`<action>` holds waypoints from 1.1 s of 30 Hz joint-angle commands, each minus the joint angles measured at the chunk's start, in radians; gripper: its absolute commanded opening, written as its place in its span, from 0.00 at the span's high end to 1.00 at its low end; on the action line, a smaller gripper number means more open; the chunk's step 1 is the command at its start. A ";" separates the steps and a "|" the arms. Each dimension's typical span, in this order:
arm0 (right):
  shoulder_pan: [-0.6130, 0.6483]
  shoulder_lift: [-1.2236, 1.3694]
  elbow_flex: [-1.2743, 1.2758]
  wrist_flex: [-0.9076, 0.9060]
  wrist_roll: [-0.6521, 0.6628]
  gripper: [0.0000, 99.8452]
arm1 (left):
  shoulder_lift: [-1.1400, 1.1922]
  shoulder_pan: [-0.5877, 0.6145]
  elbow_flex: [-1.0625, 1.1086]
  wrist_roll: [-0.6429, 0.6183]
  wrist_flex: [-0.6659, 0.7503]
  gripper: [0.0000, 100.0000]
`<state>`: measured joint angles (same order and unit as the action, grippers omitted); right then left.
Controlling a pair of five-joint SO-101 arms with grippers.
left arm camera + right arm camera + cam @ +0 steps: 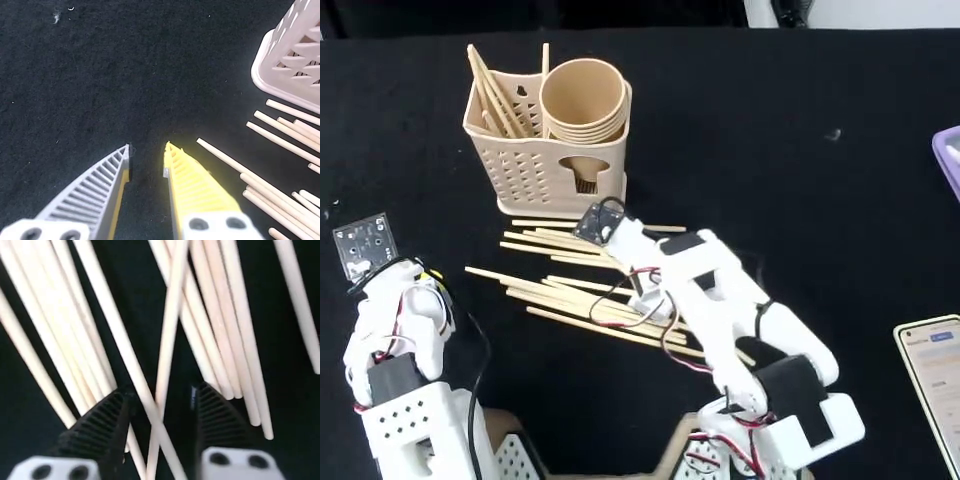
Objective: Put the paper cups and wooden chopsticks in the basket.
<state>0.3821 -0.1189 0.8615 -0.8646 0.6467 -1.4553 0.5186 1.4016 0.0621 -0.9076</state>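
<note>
The beige basket stands at the back left and holds stacked paper cups and several wooden chopsticks. More chopsticks lie scattered on the black table in front of it. My right arm stretches over this pile. Its gripper is open just above the pile, with two crossed chopsticks between the black fingers. My left arm is folded back at the front left. Its gripper hangs slightly open over bare cloth, with nothing in it; the basket corner and some chopsticks lie beyond it.
The small black board on the left arm is its wrist camera. A purple container edge and a phone sit at the right edge. Open black cloth spreads to the right of the basket.
</note>
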 commanded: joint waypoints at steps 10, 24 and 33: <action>-0.029 -0.157 -0.058 -0.195 0.043 0.86 | -0.011 0.010 -0.008 -0.005 0.023 0.88; -0.026 -0.051 -0.013 -0.037 -0.011 0.82 | -0.011 0.010 -0.008 -0.005 0.023 0.88; -0.028 -0.005 -0.013 -0.035 -0.009 0.84 | -0.011 0.010 -0.008 -0.005 0.023 0.88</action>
<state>0.3682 -0.1250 0.8554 -0.9060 0.6467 -1.4553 0.5186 1.4016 0.0621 -0.9076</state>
